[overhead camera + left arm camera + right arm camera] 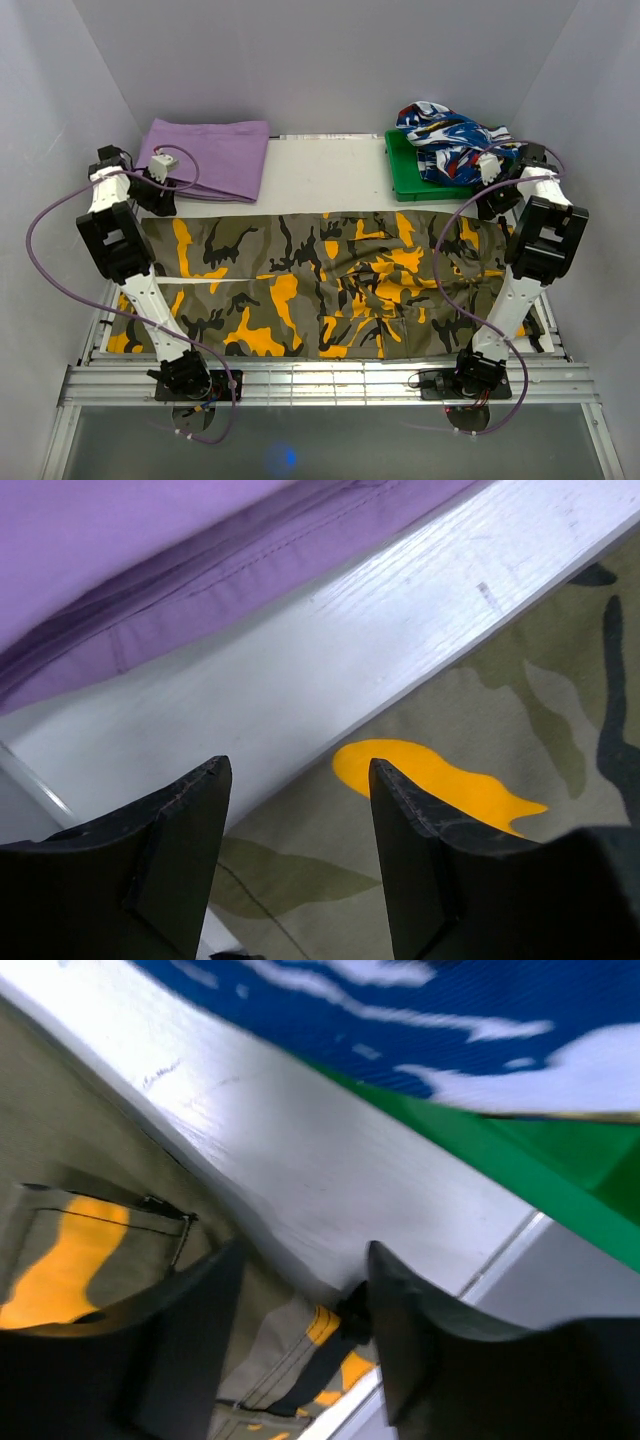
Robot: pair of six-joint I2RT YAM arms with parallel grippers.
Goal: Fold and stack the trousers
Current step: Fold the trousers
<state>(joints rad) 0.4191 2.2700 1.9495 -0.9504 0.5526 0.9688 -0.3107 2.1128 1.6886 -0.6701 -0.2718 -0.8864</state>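
A: Where are the trousers [320, 290]?
B: Spread flat across the table [320, 170], legs toward 9 o'clock, waist toward 3.
A: And the grippers?
B: The left gripper [295, 770] hangs over their far edge at 10 o'clock, jaws apart, nothing between them. The right gripper [305, 1255] is at 2 o'clock, also wide, over the waistband. That view is blurred, so I cannot tell if it touches.
A: Beyond them?
B: Purple cloth [215, 155] at 11 o'clock; a patterned garment [450, 140] on a green board [405, 170] at 1.

Jaws apart over trousers [60, 1260] edge, white table [300, 1150], blue garment [400, 1020] — blurred
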